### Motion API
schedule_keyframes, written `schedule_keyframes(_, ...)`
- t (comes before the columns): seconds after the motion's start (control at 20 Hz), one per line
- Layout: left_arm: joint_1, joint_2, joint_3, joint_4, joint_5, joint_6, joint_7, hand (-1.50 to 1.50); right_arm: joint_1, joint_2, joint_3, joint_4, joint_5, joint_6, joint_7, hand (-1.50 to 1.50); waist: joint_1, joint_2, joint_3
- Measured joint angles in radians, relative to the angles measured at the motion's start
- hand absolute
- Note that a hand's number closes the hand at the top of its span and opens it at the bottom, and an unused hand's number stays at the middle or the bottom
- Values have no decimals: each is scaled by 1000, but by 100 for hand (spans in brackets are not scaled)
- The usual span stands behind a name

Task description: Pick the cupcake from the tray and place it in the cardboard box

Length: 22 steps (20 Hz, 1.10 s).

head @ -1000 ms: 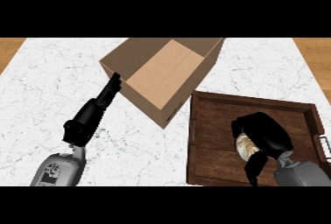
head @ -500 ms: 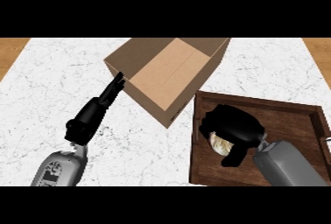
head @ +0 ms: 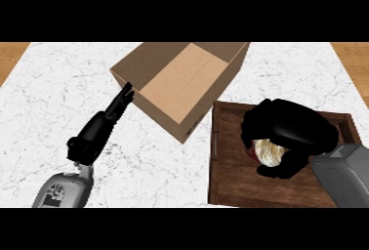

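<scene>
- White marbled counter (head: 65,88) with thin grey veins fills most of the frame, and strips of wood floor peek in at the upper corners.
- Upper middle: the cardboard box (head: 184,80), plain tan, matte, flat stiff panels, open top tipped toward us.
- Lower right: a dark wooden tray (head: 234,183), rectangular with a raised rim, visible grain.
- The cupcake (head: 265,152) is over the tray's middle, mostly buried under the right hand (head: 288,132). Only a swirl of pale cream frosting and a sliver of reddish wrapper show.
- Right hand's fingers are curled around the cupcake from above, wrapping it. Can't tell if it's off the tray floor yet.
- Left hand (head: 108,119) hovers above the counter at mid left, fingers straight and pressed together, tips right at the box's left wall, holding nothing.
- My guess on handling: it's light, soft and squashy. Frosting smears if you look at it wrong, so the ridged wrapper at the base is the spot to hold, keeping it upright.
</scene>
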<state>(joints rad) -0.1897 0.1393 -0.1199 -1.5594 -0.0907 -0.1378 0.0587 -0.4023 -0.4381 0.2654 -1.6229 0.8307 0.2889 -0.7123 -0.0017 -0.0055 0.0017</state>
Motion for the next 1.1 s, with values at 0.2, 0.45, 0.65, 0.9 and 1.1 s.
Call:
schedule_keyframes(0.2, 10, 2, 9, -18, 8, -7, 17, 0, -2, -25, -101, -104, -158, 114, 25, 150, -4, -1, 0)
schedule_keyframes(0.45, 6, 5, 17, -32, 13, -17, 51, 0, -30, -16, -217, -206, -334, 240, 174, 150, -4, 1, -2)
schedule_keyframes(0.65, 13, -11, 10, -23, -1, -13, 26, 0, -108, 0, -280, -209, -425, 314, 308, 150, 0, 0, -1)
schedule_keyframes(0.9, 4, -23, 7, -13, -18, -13, 17, 0, -226, 37, -308, -146, -443, 328, 422, 150, 5, 2, -1)
schedule_keyframes(1.1, 15, -28, 6, -19, -23, -18, 9, 0, -339, 82, -294, -47, -417, 302, 478, 150, 10, 3, -1)
